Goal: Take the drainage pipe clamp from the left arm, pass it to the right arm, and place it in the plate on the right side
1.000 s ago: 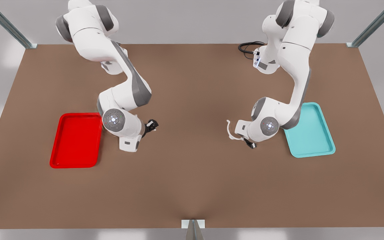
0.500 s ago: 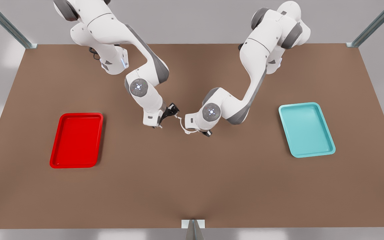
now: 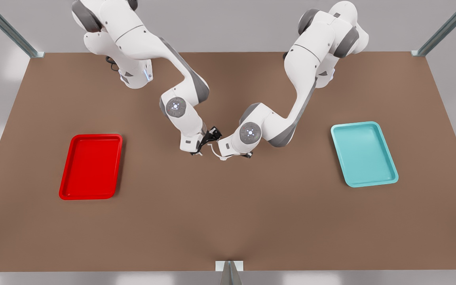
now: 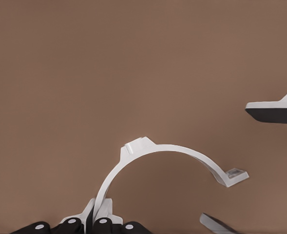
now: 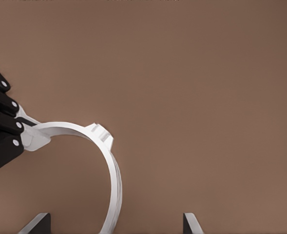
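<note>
Front view: mid-tabletop handover. My left claw clamps the drainage pipe clamp; my right claw, spread wide, straddles its free end. Next, I'd close.

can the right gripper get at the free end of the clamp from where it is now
Probably yes. The right gripper is open, and the drainage pipe clamp runs down between its fingers; the left gripper pinches only the far tab.

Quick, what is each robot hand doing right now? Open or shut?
Left gripper: shut on the drainage pipe clamp.
Right gripper: open, one finger on each side of its other end.
</note>
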`<state>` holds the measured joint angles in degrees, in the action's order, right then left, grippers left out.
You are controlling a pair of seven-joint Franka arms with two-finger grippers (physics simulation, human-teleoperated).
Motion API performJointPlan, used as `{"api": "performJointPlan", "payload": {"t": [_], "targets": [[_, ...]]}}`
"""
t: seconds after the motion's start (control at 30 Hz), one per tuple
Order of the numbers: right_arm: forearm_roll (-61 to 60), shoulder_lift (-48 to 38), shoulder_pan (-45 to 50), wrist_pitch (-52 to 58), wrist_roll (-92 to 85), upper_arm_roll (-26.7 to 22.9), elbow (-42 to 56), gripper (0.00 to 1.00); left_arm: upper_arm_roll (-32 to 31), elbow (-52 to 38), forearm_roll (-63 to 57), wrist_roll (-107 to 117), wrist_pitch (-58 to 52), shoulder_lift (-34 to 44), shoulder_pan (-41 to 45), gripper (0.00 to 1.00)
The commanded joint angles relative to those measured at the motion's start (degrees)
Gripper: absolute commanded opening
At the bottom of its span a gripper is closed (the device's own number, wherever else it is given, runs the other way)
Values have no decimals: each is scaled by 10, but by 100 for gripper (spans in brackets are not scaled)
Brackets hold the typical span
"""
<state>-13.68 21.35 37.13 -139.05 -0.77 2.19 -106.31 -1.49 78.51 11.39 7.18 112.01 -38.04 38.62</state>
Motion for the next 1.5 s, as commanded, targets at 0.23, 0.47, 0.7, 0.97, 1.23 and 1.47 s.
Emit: {"api": "performJointPlan", "payload": {"t": [0.23,0.47,0.7,0.97,1.23,1.47], "targets": [[5,37,13,-17,16,-1,15,100,0,0,5,79,-4,1,2,21],[6,66,17,-21,17,-1,36,100,0,0,5,82,-4,1,4,21],[8,70,17,-25,14,-1,36,21,0,0,4,86,-2,1,3,31],[7,70,13,-24,14,-1,54,21,6,0,-38,85,-75,39,-49,100],[8,52,-58,-15,-62,-8,51,21,4,-136,-161,-66,-419,130,-322,100],[8,31,-235,27,-308,-7,22,21,-4,86,-153,-135,-300,235,-356,100]]}}
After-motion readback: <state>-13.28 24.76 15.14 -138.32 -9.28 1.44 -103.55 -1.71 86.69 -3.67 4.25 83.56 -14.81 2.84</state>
